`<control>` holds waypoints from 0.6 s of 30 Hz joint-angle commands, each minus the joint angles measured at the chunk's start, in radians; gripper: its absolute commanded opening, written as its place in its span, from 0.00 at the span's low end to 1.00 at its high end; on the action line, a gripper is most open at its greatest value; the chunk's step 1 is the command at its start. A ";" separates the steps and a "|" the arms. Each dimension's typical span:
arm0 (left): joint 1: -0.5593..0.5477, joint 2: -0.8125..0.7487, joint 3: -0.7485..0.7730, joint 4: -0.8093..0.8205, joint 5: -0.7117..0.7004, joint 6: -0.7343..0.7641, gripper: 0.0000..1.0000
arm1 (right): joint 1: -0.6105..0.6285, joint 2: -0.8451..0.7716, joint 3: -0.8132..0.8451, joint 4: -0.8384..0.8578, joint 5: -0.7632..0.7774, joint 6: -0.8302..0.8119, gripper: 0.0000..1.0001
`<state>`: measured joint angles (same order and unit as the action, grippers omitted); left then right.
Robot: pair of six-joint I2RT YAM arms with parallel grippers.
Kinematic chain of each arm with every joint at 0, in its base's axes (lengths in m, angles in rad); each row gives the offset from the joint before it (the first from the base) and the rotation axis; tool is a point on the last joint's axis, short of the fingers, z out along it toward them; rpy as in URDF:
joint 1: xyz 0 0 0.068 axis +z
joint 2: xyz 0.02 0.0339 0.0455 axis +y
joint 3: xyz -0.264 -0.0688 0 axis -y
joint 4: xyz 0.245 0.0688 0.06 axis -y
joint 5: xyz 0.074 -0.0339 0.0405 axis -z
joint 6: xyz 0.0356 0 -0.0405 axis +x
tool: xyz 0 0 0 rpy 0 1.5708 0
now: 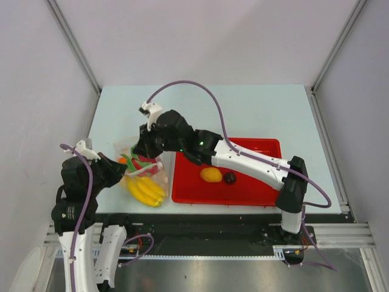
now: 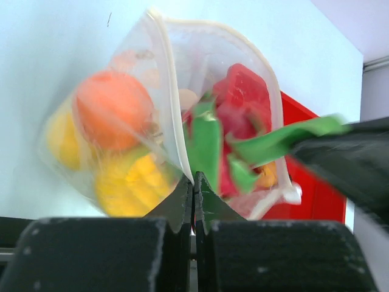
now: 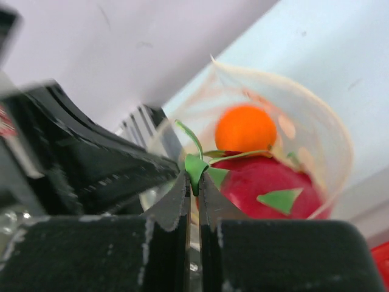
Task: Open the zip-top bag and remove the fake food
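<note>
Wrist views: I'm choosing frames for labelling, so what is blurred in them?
Left wrist view: the bag and dragon fruit are smeared, the left hand sharper. Right wrist view: the orange is soft, the right hand crisper. Top view: sharp overall.

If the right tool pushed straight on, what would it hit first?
Likely the dragon fruit inside the zip-top bag; the right tool pinches its green leaf, and the orange lies beyond.
</note>
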<state>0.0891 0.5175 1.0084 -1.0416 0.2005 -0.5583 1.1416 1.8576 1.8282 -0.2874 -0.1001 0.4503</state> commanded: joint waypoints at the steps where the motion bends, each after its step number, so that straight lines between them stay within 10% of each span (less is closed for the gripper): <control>1: 0.003 -0.036 -0.027 -0.018 0.011 -0.034 0.00 | -0.008 -0.020 0.161 0.126 -0.023 0.119 0.00; 11: 0.003 -0.070 -0.028 -0.049 -0.010 -0.032 0.00 | -0.039 -0.051 0.178 0.309 -0.122 0.363 0.00; 18: 0.004 0.001 0.101 -0.058 -0.070 0.029 0.00 | -0.112 -0.103 0.329 0.096 -0.104 0.268 0.00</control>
<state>0.0891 0.4885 1.0199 -1.1275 0.1745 -0.5674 1.0805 1.8584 2.0460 -0.1875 -0.2008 0.7544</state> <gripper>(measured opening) 0.005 0.054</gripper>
